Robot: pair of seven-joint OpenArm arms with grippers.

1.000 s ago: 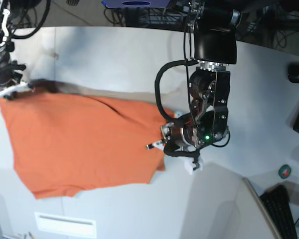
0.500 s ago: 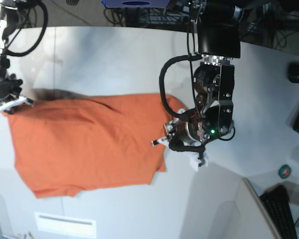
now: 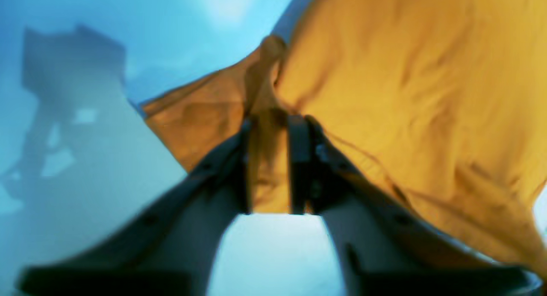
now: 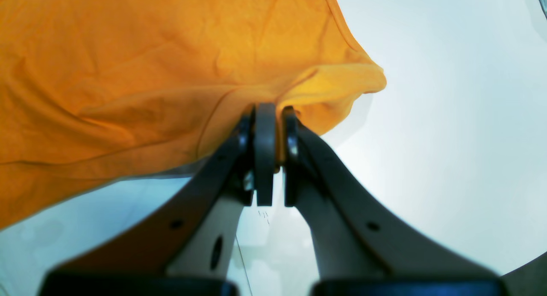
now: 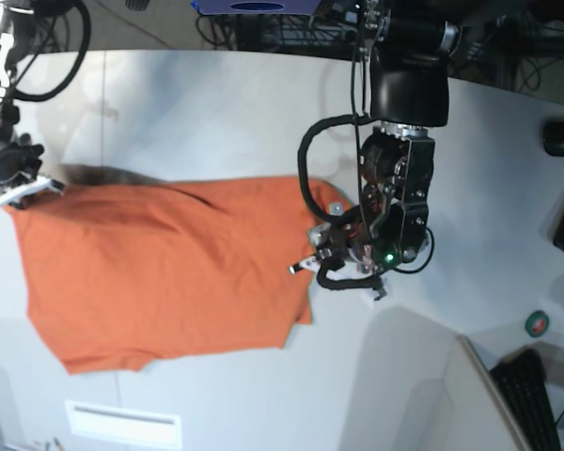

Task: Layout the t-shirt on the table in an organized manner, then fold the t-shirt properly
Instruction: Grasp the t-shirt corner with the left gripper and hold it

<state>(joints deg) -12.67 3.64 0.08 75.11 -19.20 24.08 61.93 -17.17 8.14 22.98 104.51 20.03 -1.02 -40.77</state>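
Note:
The orange t-shirt [image 5: 160,272] lies spread across the white table [image 5: 216,103], with its far edge stretched between my two grippers. At the base view's left, my right gripper [image 5: 23,188] is shut on a bunched corner of the shirt [image 4: 149,74], pinched at the tips [image 4: 271,112]. My left gripper [image 5: 305,265] is at the shirt's right edge. In the left wrist view its jaws [image 3: 271,129] stand parted, and a fold of the t-shirt [image 3: 406,95] still runs between the fingers. The neck tag is hidden.
A green tape roll [image 5: 539,324] and a black keyboard [image 5: 531,399] sit at the near right. A dark mouse-like object [image 5: 562,138] lies at the far right. A white slotted panel [image 5: 122,423] is below the shirt. Cables hang behind the table's curved far edge.
The shirt's far edge has been drawn up and straighter between the arms. My left gripper's jaws have parted around the fold. My right gripper has kept its grip, shifting slightly.

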